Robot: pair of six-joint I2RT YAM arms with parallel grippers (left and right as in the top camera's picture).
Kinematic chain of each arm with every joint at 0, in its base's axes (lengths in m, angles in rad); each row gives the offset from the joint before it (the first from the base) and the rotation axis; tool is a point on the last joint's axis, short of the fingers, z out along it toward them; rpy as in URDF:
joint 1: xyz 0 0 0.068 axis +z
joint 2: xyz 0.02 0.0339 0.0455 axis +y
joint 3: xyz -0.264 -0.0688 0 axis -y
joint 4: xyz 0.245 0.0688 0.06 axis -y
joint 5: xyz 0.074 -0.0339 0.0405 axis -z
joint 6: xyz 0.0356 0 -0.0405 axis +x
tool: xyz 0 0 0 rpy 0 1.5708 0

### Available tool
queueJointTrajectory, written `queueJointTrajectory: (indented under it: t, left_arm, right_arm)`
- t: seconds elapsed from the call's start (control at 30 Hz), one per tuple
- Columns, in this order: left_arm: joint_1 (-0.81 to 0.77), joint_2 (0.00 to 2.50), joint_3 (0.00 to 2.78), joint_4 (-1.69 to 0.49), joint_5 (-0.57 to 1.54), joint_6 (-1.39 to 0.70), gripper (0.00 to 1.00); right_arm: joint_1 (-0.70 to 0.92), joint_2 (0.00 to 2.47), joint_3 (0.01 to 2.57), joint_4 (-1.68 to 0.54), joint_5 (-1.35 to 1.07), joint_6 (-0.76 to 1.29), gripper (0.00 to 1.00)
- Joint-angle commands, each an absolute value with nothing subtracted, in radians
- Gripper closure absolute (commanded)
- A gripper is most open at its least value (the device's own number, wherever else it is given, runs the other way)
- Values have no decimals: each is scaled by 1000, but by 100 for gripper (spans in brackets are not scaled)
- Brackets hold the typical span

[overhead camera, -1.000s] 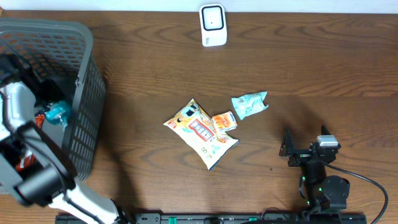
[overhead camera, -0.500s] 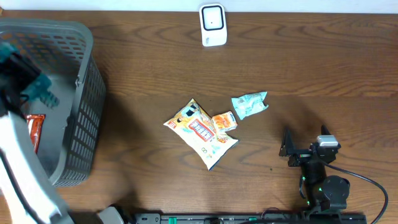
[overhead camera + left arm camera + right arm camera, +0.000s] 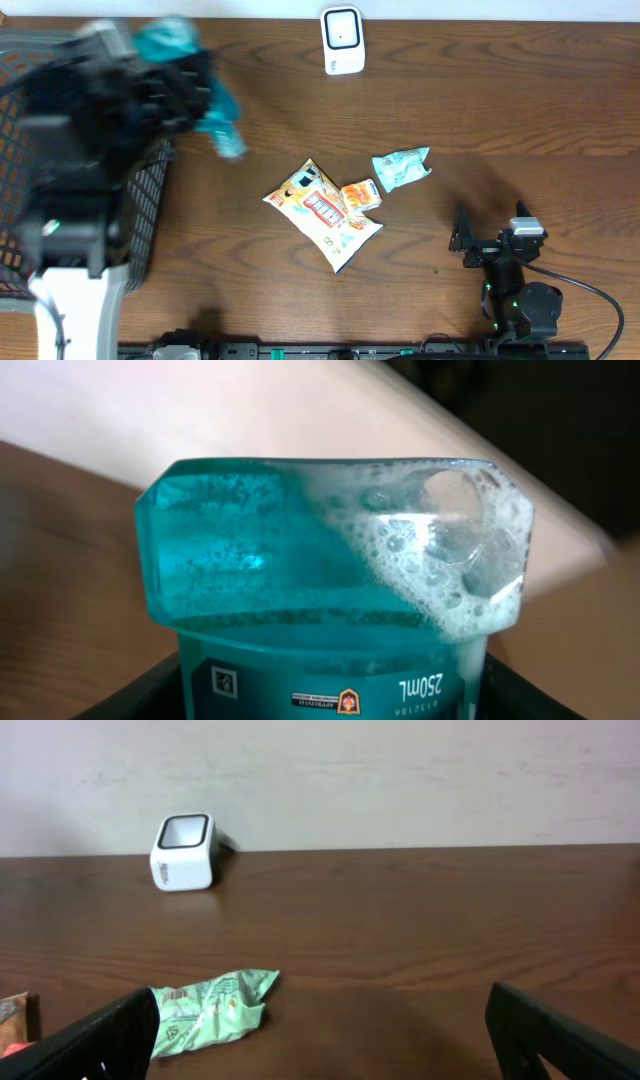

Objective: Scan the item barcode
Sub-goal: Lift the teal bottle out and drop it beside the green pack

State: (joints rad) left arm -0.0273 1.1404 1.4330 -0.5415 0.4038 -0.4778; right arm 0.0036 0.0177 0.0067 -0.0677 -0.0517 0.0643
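At 9 o'clock of the table (image 3: 520, 100) stands the grey plastic basket (image 3: 140, 215), and above its rim, at about 10 o'clock, the left gripper (image 3: 190, 92) is blurred with motion. Its fingers are closed on the teal bottle (image 3: 222, 118), which is in the air, free of the basket and well apart from the scanner (image 3: 342, 40) at 12 o'clock. In the left wrist view the teal bottle (image 3: 330, 550) fills the picture: clear stiff plastic, partly full of blue-green liquid with foam at one side, and the label sits down between the fingers. I judge it to be rather heavy for its size, with a weight that shifts as the liquid runs, and smooth enough to slip or turn in a weak grip. The flat sides of the body seem the best place to hold, leaving the printed face free; I cannot see barcode stripes in these views. Near the centre lie a snack bag (image 3: 322, 212) with a small orange packet (image 3: 361, 194) touching it, and a green packet (image 3: 401, 168) just beside at 2 o'clock of them. At 5 o'clock the right gripper (image 3: 462, 240) waits low over the table, its fingers spread wide and holding nothing.
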Motion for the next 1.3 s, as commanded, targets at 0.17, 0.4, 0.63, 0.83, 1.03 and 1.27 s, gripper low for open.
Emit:
queueJointTrajectory:
  t: [0.17,0.4,0.63,0.83,1.03,1.27]
  left_arm:
    - [-417,1460,1455,-487,426,-545,54]
    - [-619,1703,1455,-345,426,-608,53]
    - [-746,1874,1455,-288,297,-607,53]
    - [-777,2005,1455,-160,275,-608,53]
    - [-776,2034,1455,-122,225,-607,1]
    - [-775,1996,1457,-126,220,-559,2]
  right_arm:
    - [-1,15,6,-71,-51,63,1]
    - [-1,15,6,-71,-51,63,1]
    - [-1,15,6,-71,-51,63,1]
    - [-1,15,6,-71,-51,63,1]
    - [-1,16,6,-71,-51,63,1]
    - [-1,16,6,-71,-51,63,1]
